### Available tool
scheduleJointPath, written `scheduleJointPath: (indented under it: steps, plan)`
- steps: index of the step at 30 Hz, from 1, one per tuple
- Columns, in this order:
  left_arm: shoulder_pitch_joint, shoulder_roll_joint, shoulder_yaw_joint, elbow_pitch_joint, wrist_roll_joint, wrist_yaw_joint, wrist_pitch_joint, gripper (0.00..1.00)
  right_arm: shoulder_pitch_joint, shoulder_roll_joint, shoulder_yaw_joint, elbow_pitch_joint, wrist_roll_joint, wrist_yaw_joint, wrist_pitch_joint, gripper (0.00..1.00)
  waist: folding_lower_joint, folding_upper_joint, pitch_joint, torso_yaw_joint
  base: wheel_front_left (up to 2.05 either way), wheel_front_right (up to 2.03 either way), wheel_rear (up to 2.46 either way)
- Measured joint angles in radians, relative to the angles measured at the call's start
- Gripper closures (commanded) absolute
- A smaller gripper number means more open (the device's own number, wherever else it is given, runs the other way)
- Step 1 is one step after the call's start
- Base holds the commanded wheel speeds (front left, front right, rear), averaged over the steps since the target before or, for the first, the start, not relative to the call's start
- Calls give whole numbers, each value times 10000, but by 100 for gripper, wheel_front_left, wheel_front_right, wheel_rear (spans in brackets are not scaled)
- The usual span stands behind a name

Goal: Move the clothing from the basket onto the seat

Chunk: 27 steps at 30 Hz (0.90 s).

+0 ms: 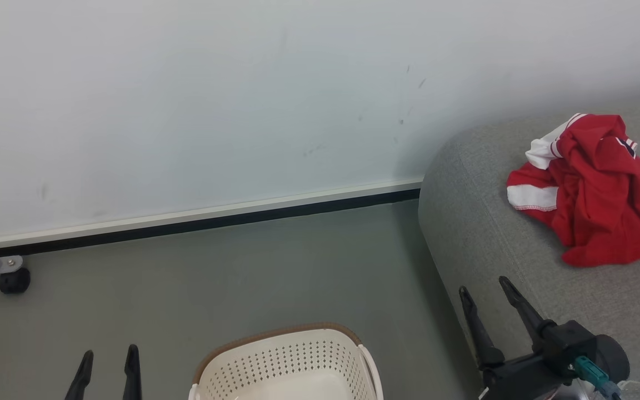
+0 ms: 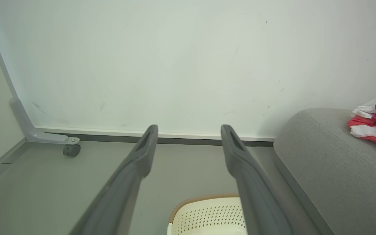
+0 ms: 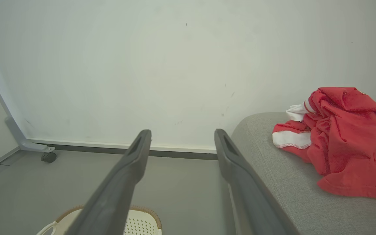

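The right gripper (image 1: 484,286) is released, its two fingers spread wide with nothing between them, close by the rounded edge of the seat (image 1: 481,233). Ahead of it and to its right, well apart from the fingertips, the clothing (image 1: 598,189) lies in a crumpled red heap with white trim on top of the seat. To its left and lower, the basket (image 1: 292,361) stands on the floor (image 1: 242,266), between it and the left gripper (image 1: 110,351). The left gripper is also released, fingers apart and empty, above the floor. A pale wall (image 1: 186,111) rises beyond both.
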Motion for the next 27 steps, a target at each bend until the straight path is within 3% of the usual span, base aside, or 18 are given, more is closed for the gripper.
scheduleJointPath:
  steps: [11, 27]
  plan:
    - [743, -100, 606, -621, 420, 75, 0, 0, 1285, -169, -936, -1442, -245, -161, -23, 0, 0, 0, 144, -128, 0, 0, 0]
    - [762, -253, 738, -874, 686, 75, 0, 0, 1299, -96, -1762, -2228, -750, -174, -25, 0, 0, 0, 406, -69, 0, 0, 0]
